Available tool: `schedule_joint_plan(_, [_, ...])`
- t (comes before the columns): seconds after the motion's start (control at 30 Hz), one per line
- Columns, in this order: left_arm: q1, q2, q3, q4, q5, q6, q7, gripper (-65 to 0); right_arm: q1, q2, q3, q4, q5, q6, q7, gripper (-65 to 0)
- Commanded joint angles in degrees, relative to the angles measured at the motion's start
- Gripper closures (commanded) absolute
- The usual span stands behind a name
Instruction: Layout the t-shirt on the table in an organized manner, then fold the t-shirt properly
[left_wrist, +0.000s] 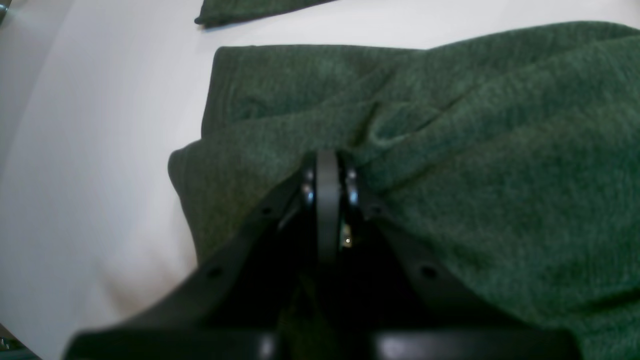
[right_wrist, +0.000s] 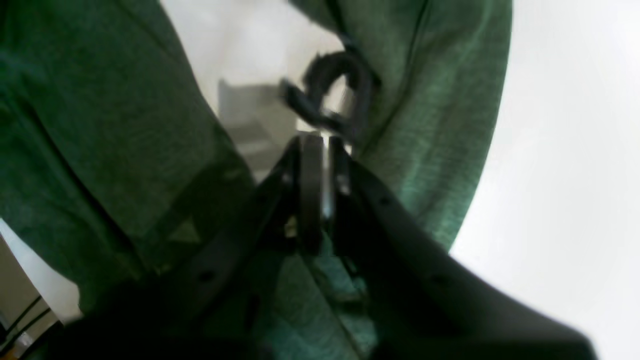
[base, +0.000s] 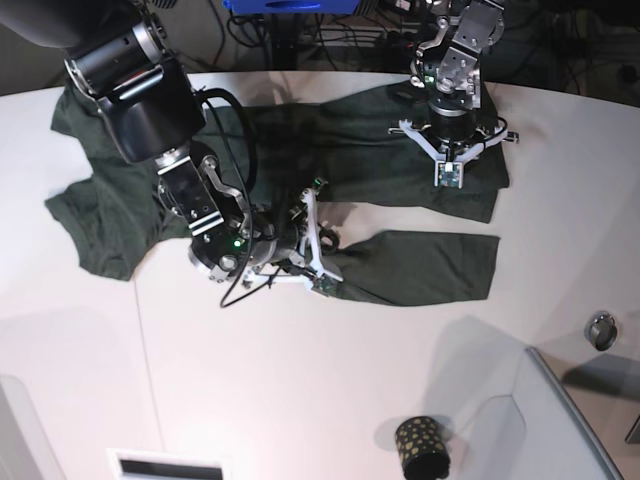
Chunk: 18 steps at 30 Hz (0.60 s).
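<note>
Base view, left to right: dark green t-shirt (base: 110, 215) spread across the white worktop (base: 330, 400), one sleeve end at far left, body running right in two long folded bands with a strip of bare worktop between them. Right arm comes in from the top-left corner, big black link angled down-right, wrist low over the shirt's middle — right end effector (base: 322, 240) points mostly down, tilted right, at the near band's left end. Its jaws are nearly together; right wrist view shows cloth bunched beneath and around the fingers (right_wrist: 311, 190), with a thin bright slit between the tips, so whether cloth is truly clamped I cannot tell. That view is blurred; green fabric hangs on both sides, pale worktop at right.

Further right, left arm reaches down from the top edge, wrist pointing toward the camera side — left end effector (base: 447, 176) sits on the far band near its right end. Left wrist view: jaws pressed together, tips buried in a pucker of fabric, pinching the t-shirt.

Small black gold-dotted cup (base: 420, 447) near the bottom edge, well apart from the shirt. Grey raised panel (base: 560, 430) at the bottom-right corner.
</note>
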<state>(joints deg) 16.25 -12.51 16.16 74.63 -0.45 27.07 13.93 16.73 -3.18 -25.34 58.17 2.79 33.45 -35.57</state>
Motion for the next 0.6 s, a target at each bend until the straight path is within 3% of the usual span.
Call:
schedule_joint_plan(0.0, [0.5,-0.1,0.1,0.1,-1.4,-0.9,2.6,0.0,1.1,-0.4,0.2,0.9,0.6,0.2,0.7,-11.9])
schedule_joint_plan(0.13, [0.4,-0.1,0.1,0.0,-1.4,-0.9,2.6,0.0,1.0,-0.4,0.2,0.9,0.6,0.2,0.8,-29.1])
schedule_joint_plan(0.4, [0.4,-0.1,0.1,0.0,-1.4,-0.9,2.6,0.0,1.3,-1.3,0.2,0.9,0.5,-0.4,1.1,-30.0])
schedule_joint_plan(0.5, [0.4,-0.1,0.1,0.1,-1.4,-0.9,2.6,0.0,1.9,-1.2,-0.1,0.9,0.5,-7.0,1.2,-30.6])
schedule_joint_plan(0.57, [0.4,-0.1,0.1,0.1,-1.4,-0.9,2.6,0.0,2.1,-1.2,-0.2,0.9,0.5,-7.3,1.2,-30.6])
